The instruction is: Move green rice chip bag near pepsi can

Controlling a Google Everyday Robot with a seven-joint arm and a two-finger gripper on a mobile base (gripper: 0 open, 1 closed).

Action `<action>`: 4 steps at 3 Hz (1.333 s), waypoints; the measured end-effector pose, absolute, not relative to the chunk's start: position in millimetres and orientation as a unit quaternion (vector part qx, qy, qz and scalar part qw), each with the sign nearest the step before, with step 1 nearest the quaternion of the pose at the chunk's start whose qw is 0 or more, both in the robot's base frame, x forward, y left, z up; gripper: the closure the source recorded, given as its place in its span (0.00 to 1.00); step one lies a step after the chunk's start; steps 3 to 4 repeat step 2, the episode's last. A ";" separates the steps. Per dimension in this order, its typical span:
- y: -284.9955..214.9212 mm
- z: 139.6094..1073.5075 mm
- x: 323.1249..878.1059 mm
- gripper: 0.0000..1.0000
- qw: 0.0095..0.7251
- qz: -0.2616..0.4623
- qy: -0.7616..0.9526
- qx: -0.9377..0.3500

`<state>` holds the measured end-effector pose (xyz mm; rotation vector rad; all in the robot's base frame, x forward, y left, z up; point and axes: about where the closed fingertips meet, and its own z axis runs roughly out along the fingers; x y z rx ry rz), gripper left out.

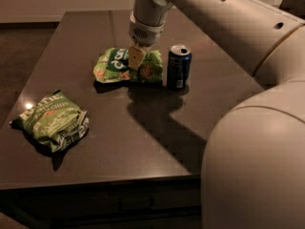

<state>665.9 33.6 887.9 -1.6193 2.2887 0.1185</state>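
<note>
Beside one can (179, 67), jaws over bright bag (111, 64), second bag (51, 120) apart

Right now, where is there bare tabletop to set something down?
Free: tabletop between the olive-green bag and the pepsi can, and the far strip behind the green rice chip bag. Crowded: the gripper over that bag, close beside the can.

Crumpled olive-green snack bag (51, 121) lying near the front-left corner of the dark table (143, 142).

Bag (110, 67) under end effector (135, 61), beside can (178, 67)
</note>
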 end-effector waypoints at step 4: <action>35.8 884.4 666.3 0.00 0.165 0.042 0.803 -0.571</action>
